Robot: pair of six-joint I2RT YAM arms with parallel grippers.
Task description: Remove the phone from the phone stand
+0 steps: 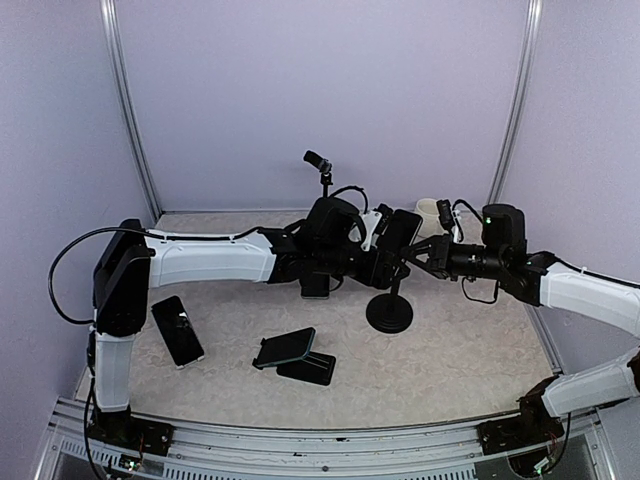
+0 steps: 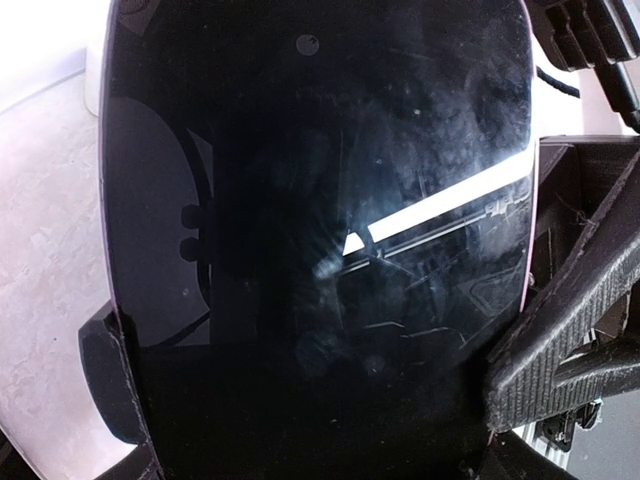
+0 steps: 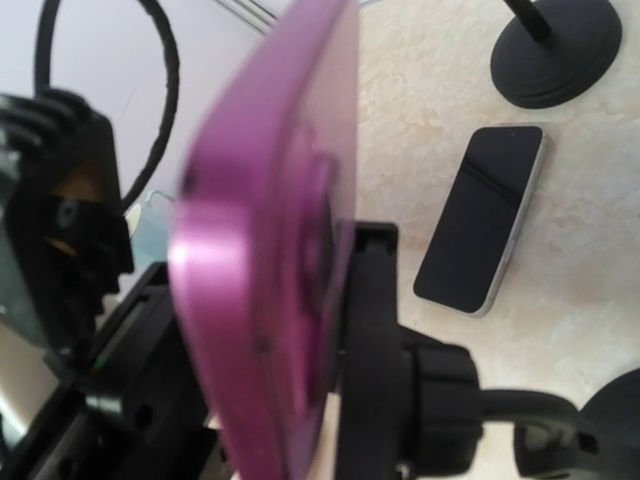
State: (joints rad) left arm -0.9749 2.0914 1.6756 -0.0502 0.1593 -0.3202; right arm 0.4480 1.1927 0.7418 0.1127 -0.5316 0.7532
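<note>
A phone (image 1: 400, 228) in a purple case sits tilted in the clamp at the top of a black phone stand (image 1: 390, 313), mid-table. In the left wrist view its dark screen (image 2: 320, 150) fills the frame. My left gripper (image 1: 385, 250) is shut on the phone, one finger (image 2: 560, 330) on its right edge and the other on its left. My right gripper (image 1: 412, 257) comes in from the right, its tips shut on the stand's head just behind the phone. The right wrist view shows the purple back (image 3: 270, 230) against the black holder (image 3: 370, 330); that gripper's own fingers do not show there.
A dark phone (image 1: 177, 330) lies flat at the left. A second phone rests on a low stand (image 1: 290, 352) near the front. Another phone (image 3: 480, 220) lies under my left arm. A white cup (image 1: 428, 210) and a small stalk-mounted device (image 1: 320, 165) stand at the back.
</note>
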